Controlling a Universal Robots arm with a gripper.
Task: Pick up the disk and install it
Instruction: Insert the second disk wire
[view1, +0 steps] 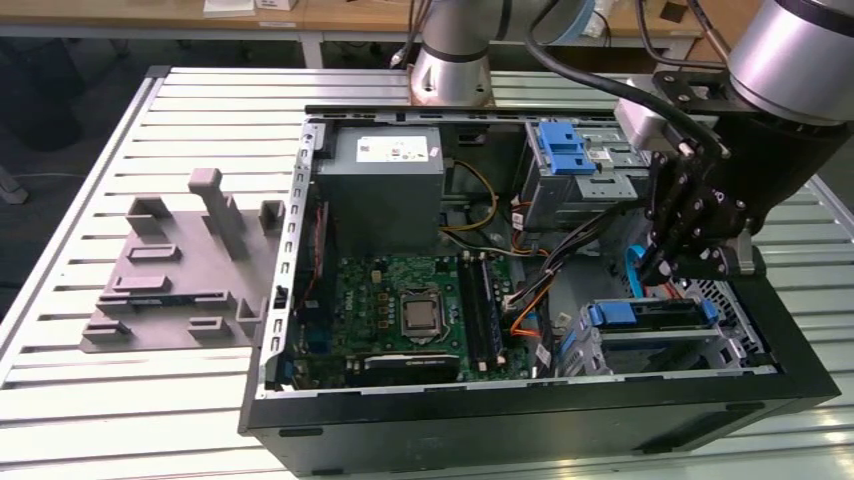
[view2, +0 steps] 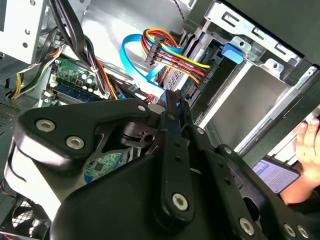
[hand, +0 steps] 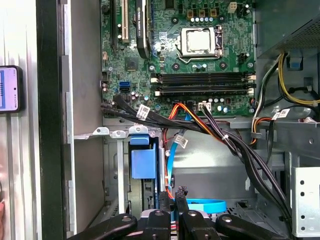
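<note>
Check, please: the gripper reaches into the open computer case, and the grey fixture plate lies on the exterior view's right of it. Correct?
No: the grey fixture plate lies on the exterior view's left of the computer case. The gripper does reach into it.

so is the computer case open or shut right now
Open. The computer case lies on its side with no panel over it, leaving the motherboard and cables bare in the exterior view.

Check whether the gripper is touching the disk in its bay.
Cannot tell. In the first wrist view the gripper sits close beside the disk, with a blue cable running between them, but neither contact nor a gap is plain.
</note>
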